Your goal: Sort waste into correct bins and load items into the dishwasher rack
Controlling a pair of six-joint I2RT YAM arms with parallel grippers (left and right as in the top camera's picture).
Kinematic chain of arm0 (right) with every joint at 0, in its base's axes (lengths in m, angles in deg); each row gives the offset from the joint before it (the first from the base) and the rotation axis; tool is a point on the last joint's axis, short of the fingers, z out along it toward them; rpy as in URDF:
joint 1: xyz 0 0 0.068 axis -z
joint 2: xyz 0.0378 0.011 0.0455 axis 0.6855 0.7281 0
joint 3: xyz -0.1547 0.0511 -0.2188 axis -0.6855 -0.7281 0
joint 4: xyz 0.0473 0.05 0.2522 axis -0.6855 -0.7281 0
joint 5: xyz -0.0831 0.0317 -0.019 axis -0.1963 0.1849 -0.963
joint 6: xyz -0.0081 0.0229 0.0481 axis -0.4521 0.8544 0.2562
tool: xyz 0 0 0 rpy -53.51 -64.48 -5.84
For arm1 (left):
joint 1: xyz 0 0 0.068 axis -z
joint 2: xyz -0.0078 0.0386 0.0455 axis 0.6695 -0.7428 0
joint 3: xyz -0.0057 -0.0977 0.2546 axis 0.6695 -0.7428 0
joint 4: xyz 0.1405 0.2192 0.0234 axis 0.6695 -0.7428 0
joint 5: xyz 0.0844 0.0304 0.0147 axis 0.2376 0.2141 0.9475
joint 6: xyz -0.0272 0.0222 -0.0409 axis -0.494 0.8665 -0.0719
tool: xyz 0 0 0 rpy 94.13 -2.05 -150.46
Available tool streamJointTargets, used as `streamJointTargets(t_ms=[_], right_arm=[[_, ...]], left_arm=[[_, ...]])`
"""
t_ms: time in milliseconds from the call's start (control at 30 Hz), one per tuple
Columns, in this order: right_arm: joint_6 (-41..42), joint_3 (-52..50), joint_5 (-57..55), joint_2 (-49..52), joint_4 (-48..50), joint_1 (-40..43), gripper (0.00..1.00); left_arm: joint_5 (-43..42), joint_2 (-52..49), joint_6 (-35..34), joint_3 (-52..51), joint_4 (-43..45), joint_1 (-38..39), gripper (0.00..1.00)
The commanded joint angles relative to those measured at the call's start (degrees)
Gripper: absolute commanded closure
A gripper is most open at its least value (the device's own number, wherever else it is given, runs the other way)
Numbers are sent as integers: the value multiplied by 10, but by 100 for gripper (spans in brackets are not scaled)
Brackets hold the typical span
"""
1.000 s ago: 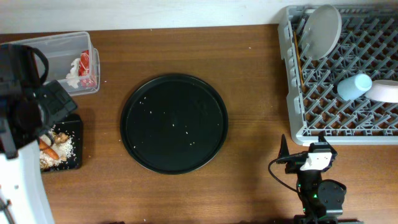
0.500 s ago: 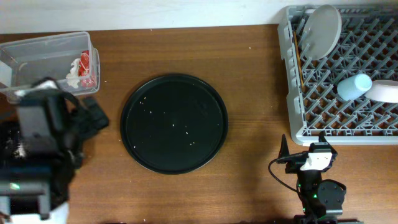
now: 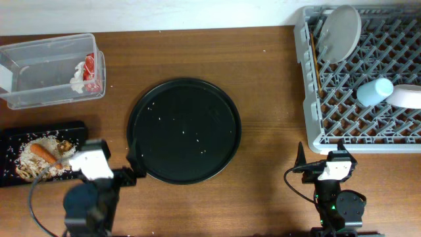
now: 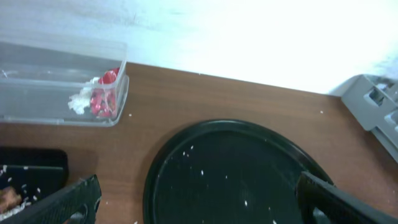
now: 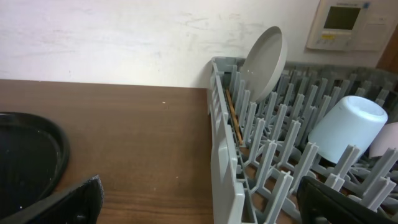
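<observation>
The left gripper [image 4: 198,186] is released, its jaws wide apart and nothing between them. It is held well above the table at the near-left rim of the round black tray [image 3: 184,130], between that tray and the flat black tray [image 3: 13,141]. The round tray carries only a few scattered pale grains.

On the flat black tray lies the rice [image 3: 29,147] with brown bits mixed in, and the carrot [image 3: 43,153] rests on top of it. Behind it, at the far-left corner of the table [image 3: 270,79], stands the clear tub [image 3: 39,66]. The red wrapper [image 3: 93,69] and the white tissue [image 3: 77,81] lie together at its right end.

The right gripper [image 5: 200,186] is also open and empty, near the front edge of the table, just in front of the rack [image 3: 366,139]. It faces the rack's left wall. Inside the rack, the plate [image 3: 343,31] stands on edge between the pegs at the far-left corner. The chopsticks [image 3: 315,64] lie along the left wall just beside it. The cup [image 3: 375,91] rests tipped on the pegs further right. A white object [image 3: 408,97] sits just beside the cup, cut off by the frame — what it is cannot be told.
</observation>
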Motion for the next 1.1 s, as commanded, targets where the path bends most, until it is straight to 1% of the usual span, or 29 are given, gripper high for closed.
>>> streamJointTargets(t_ms=[0, 200, 367, 500, 633, 733, 833, 967, 1067], right_arm=[[4, -3, -5, -5, -4, -2, 2], [4, -3, -5, -5, -4, -2, 1], [4, -3, -5, -5, -4, -2, 2], [4, -3, -5, -5, -4, -2, 2], [4, -3, -5, -5, -4, -2, 2], [4, -3, -5, -5, -4, -2, 1], [4, -3, -5, -5, -4, -2, 2], [4, -3, -5, -5, -4, -2, 2], [4, -3, -5, -5, -4, -2, 2]], left_arm=[[-11, 63, 21, -64, 39, 2, 1], [-11, 73, 21, -155, 181, 2, 1], [-11, 86, 26, -213, 250, 1, 1], [-11, 126, 56, -246, 254, -9, 1], [-38, 161, 109, -276, 256, -34, 1], [-45, 175, 144, -289, 256, -38, 1], [-32, 192, 160, -292, 238, -38, 1], [5, 199, 159, -292, 215, -38, 1], [10, 199, 159, -292, 201, -38, 1]])
